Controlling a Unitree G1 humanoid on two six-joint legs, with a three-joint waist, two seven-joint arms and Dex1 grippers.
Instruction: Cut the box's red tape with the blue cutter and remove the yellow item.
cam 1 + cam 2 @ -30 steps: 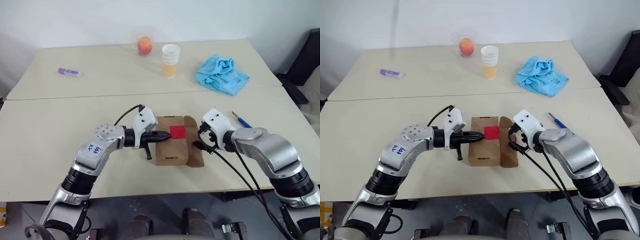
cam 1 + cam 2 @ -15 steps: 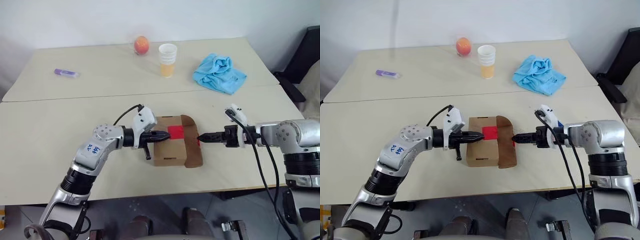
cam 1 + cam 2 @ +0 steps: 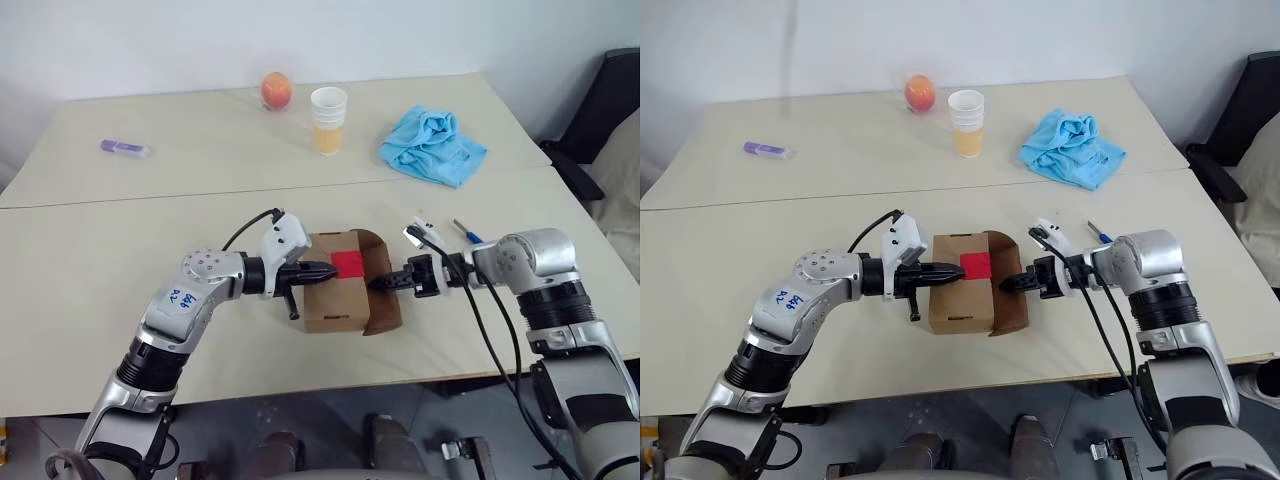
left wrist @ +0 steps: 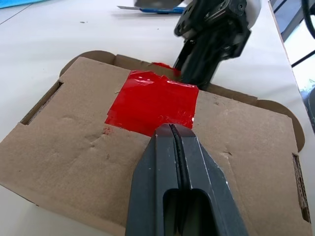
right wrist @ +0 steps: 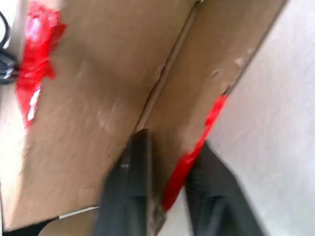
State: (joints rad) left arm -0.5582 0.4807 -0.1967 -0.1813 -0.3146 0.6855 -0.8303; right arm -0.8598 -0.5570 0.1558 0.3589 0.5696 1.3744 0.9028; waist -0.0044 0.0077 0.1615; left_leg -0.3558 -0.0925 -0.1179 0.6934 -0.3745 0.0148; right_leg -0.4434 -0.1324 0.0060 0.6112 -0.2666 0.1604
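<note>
The brown box (image 3: 335, 306) lies near the table's front edge, with the red tape (image 3: 351, 264) on its lid. My left gripper (image 3: 328, 270) is shut, and its tip (image 4: 172, 129) rests on the lid just short of the red tape (image 4: 152, 101). The box's right flap (image 3: 386, 306) stands partly raised. My right gripper (image 3: 378, 284) comes in from the right and is open around that flap's edge, where a torn red strip (image 5: 189, 162) shows between the fingers. The blue cutter (image 3: 466, 233) lies on the table behind my right arm. The yellow item is hidden.
Along the far side of the table are an orange-red fruit (image 3: 277, 90), stacked paper cups (image 3: 327, 120), a crumpled blue cloth (image 3: 432, 147) and a purple stick (image 3: 123, 148). A dark chair (image 3: 600, 110) stands past the table's right edge.
My right gripper swung out to the right, then came back left to the box's raised flap and set its open fingers around its edge. The left gripper stayed on the lid. The camera shifted slightly.
</note>
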